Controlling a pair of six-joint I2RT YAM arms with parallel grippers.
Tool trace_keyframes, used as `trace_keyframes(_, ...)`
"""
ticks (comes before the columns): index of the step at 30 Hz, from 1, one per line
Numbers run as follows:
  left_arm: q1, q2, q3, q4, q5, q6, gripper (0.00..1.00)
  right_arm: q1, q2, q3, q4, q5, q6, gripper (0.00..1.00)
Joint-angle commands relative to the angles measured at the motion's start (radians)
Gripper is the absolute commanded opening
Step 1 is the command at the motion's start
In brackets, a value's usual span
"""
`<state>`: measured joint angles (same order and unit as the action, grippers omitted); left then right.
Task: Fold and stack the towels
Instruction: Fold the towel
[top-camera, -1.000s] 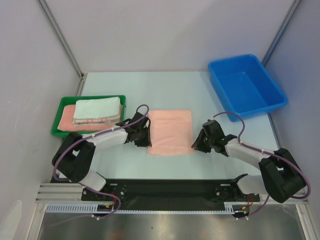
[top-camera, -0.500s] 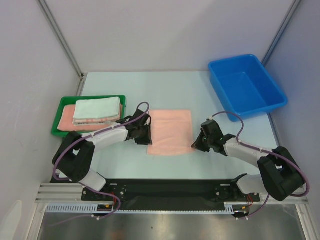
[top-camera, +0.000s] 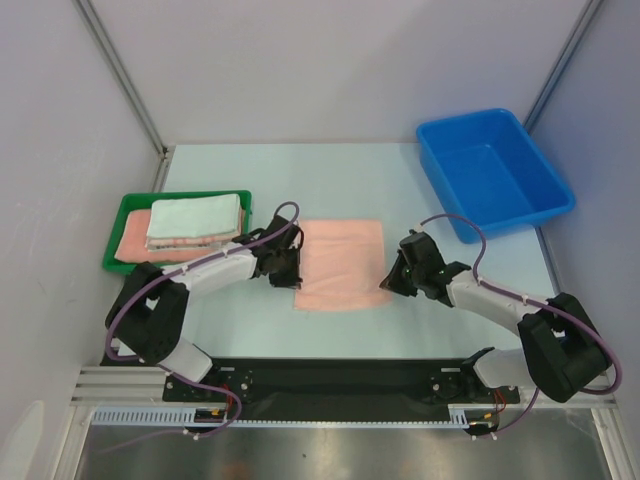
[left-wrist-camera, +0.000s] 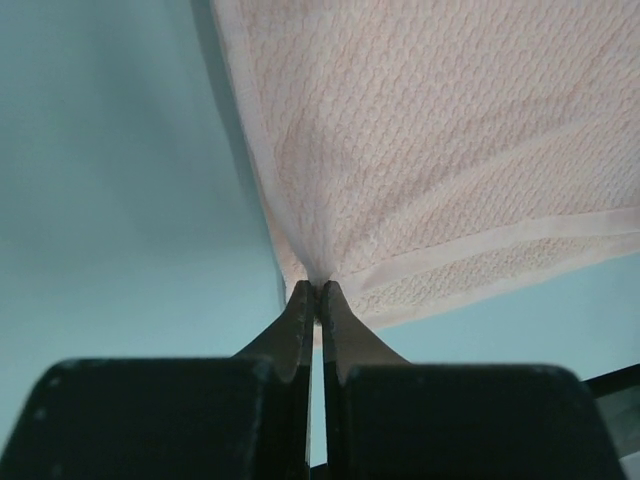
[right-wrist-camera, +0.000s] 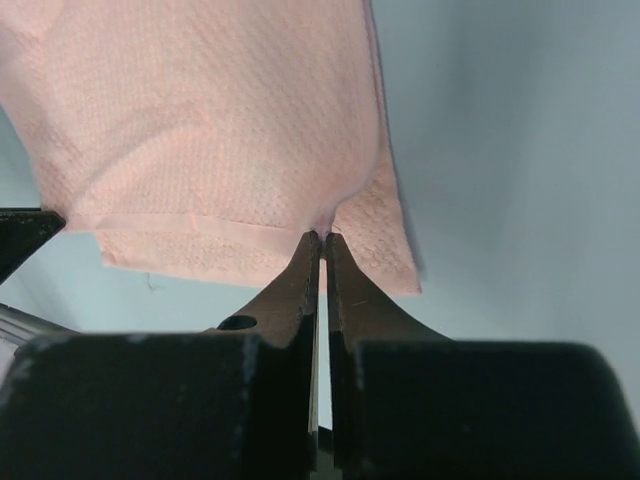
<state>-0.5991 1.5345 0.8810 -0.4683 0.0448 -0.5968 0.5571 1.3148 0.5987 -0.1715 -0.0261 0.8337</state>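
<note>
A salmon-pink towel (top-camera: 340, 263) lies spread on the table between the two arms. My left gripper (top-camera: 292, 276) is shut on the towel's near left corner; in the left wrist view the pink cloth (left-wrist-camera: 430, 150) bunches up at the closed fingertips (left-wrist-camera: 318, 290). My right gripper (top-camera: 386, 284) is shut on the near right corner, where the cloth (right-wrist-camera: 220, 130) puckers at the tips (right-wrist-camera: 322, 238). A folded pale-green towel (top-camera: 195, 217) lies on top of a folded pink towel (top-camera: 134, 241) in the green tray (top-camera: 117, 263).
A blue plastic bin (top-camera: 490, 172) stands at the back right, with nothing in it. The green tray sits at the left edge of the table. Grey walls close in the sides and back.
Both grippers have closed on the pink towel's near corners. The corners have been drawn slightly inward and up, and both arms have shifted a little away from the near edge.
</note>
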Motion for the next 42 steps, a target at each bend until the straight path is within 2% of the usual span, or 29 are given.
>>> trace_keyframes(1,0.005,-0.036,0.084,-0.064,-0.026,0.026,0.0,0.006,-0.028,0.09,-0.058,0.026,-0.054,0.0)
trace_keyframes(5,-0.008,-0.112,0.102,-0.115,0.027,0.022,0.0,0.006,-0.071,0.131,-0.134,0.022,-0.097,0.0)
trace_keyframes(9,-0.024,-0.162,0.006,-0.086,0.069,-0.001,0.0,0.006,-0.124,0.073,-0.168,0.025,-0.11,0.0)
trace_keyframes(13,-0.028,-0.155,-0.1,-0.009,0.082,-0.024,0.0,0.007,-0.166,-0.036,-0.106,0.023,-0.096,0.0)
trace_keyframes(18,-0.044,-0.122,-0.177,0.072,0.101,-0.034,0.0,0.006,-0.128,-0.105,-0.051,0.014,-0.107,0.0)
trace_keyframes(26,-0.045,-0.117,-0.148,0.043,0.072,-0.011,0.0,0.006,-0.124,-0.099,-0.014,0.005,-0.128,0.0)
trace_keyframes(33,-0.054,-0.175,-0.114,-0.024,0.064,-0.02,0.0,0.006,-0.146,-0.053,-0.086,0.026,-0.137,0.0)
trace_keyframes(37,-0.085,-0.22,-0.149,0.026,0.102,-0.047,0.01,0.006,-0.173,-0.077,-0.102,0.071,-0.14,0.0)
trace_keyframes(42,-0.09,-0.14,-0.215,0.074,0.093,-0.055,0.01,0.006,-0.149,-0.122,-0.072,0.078,-0.148,0.0)
